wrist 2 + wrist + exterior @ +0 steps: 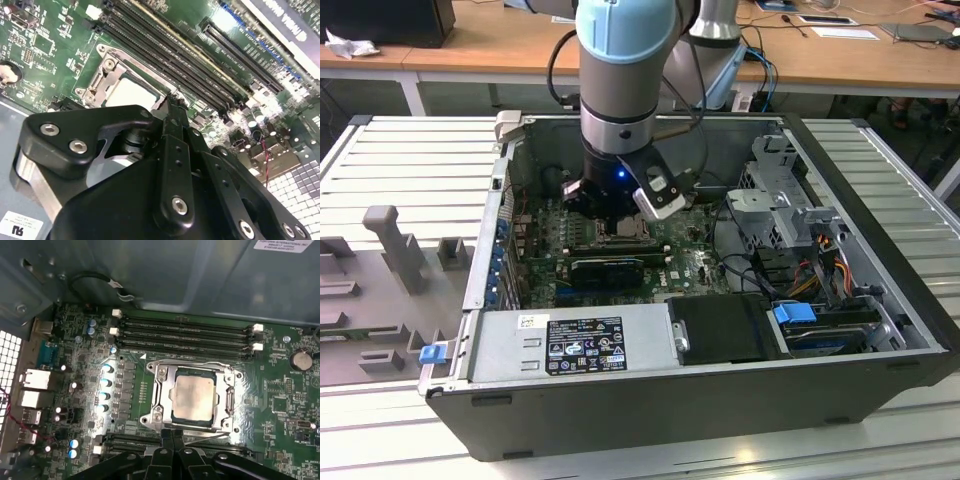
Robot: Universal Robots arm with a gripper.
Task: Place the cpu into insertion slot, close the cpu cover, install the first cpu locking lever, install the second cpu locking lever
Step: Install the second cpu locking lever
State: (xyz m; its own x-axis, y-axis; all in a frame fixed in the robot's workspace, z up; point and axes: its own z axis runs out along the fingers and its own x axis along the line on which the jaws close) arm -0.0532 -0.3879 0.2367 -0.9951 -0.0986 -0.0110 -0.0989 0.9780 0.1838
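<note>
I have the gripper (172, 440) down inside the open computer case (880, 300), its fingers (166, 436) pressed together and holding nothing. In the first wrist view the cpu (194, 395) lies flat in the insertion slot (176, 415), at about 1 o'clock from the fingertips and just beyond them. The cpu cover (162, 390) lies closed around the chip (silver frame, square cutout). Black memory slots (185, 335) run across the motherboard (280, 405) beyond the socket.
</note>
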